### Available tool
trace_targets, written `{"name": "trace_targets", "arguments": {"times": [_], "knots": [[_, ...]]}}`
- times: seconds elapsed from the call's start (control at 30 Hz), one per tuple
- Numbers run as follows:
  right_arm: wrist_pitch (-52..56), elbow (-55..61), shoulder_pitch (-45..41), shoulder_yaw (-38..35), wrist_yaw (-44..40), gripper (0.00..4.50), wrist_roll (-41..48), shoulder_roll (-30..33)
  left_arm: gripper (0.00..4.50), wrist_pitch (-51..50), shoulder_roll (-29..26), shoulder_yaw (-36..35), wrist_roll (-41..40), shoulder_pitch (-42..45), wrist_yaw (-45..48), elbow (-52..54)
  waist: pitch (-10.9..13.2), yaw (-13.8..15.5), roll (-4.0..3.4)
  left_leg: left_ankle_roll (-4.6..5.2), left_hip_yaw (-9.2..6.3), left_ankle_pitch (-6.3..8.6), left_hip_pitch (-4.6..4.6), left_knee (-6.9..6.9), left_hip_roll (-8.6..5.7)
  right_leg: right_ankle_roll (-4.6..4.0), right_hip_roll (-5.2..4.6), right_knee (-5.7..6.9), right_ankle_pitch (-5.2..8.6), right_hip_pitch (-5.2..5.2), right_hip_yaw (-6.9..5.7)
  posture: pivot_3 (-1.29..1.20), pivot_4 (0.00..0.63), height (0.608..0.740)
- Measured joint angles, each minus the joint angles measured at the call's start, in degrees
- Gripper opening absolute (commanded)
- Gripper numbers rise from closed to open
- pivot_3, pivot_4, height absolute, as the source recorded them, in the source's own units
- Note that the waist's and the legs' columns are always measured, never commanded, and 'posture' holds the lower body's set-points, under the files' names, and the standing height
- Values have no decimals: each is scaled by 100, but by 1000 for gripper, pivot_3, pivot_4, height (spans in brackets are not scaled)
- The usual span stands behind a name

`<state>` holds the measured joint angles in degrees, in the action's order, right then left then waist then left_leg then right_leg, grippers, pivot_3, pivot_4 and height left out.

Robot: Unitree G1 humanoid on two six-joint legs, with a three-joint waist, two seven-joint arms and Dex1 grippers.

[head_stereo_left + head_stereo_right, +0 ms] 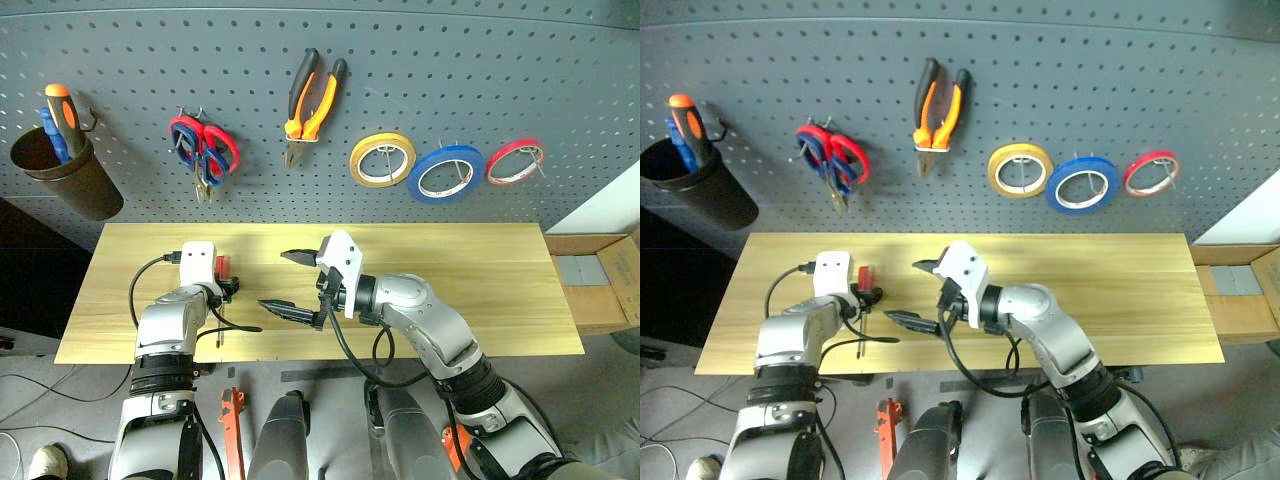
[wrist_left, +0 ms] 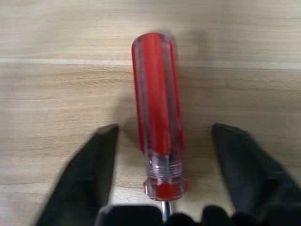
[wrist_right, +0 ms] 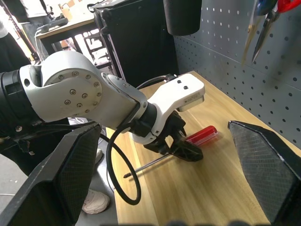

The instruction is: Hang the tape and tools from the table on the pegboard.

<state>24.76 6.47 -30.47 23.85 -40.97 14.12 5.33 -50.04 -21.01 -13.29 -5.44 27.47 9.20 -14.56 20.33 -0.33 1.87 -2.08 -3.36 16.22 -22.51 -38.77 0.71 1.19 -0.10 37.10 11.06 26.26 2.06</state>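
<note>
My left gripper straddles red screwdriver on table, fingers apart, not gripping. My right gripper wide open, empty, hovering mid-table.

The screwdriver has a translucent red handle. The table is light yellowish wood with plank lines. The pegboard is dark grey, dotted with rows of small holes. On it hang orange-and-black pliers, red-handled scissors, and yellow, blue and red tape rolls.
</note>
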Motion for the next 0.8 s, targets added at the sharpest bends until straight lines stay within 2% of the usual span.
{"name": "trace_targets", "arguments": {"times": [0.1,0.13,0.37,0.53,0.63,0.7,0.8], "knots": [[-1,0,-3,0,1,4500,-6,0,998,15,-16,-7,0,0,-17,-14,1,1,1,-1,-2,0,-2,0,1,0,0,-3,0,0,-1,94,386,740],[-2,0,-3,1,1,4500,-8,0,820,40,-20,-12,1,3,-31,-29,1,2,1,-1,-3,0,-3,0,1,0,-2,-4,0,1,-2,95,384,740],[-42,-6,-12,-26,-19,4500,4,0,820,472,-231,206,130,-294,35,216,0,0,2,-6,-16,2,-17,4,6,-3,-9,-7,-3,17,3,116,350,740],[-39,-12,-19,-266,50,4500,65,-9,820,820,-456,669,565,-1690,-5,1938,-7,23,10,-50,-35,-8,-52,10,7,-6,-27,-12,-5,56,14,163,307,740],[-6,111,90,-523,239,4500,256,-182,820,824,-503,902,977,-2722,-158,3366,-18,73,27,-49,-45,-5,-61,30,1,-6,-37,-21,-4,65,11,212,276,740],[47,243,121,-692,344,4500,407,-325,820,842,-514,958,1269,-3008,-288,4121,-30,155,40,-68,-45,-18,-62,68,-13,-7,-49,-20,-4,83,9,248,260,740],[96,325,103,-827,469,4500,690,-643,820,1021,-561,841,1748,-2950,-613,5009,-50,270,52,-96,-63,-41,-67,74,-8,-9,-39,-13,-5,82,-23,274,248,740]]}}
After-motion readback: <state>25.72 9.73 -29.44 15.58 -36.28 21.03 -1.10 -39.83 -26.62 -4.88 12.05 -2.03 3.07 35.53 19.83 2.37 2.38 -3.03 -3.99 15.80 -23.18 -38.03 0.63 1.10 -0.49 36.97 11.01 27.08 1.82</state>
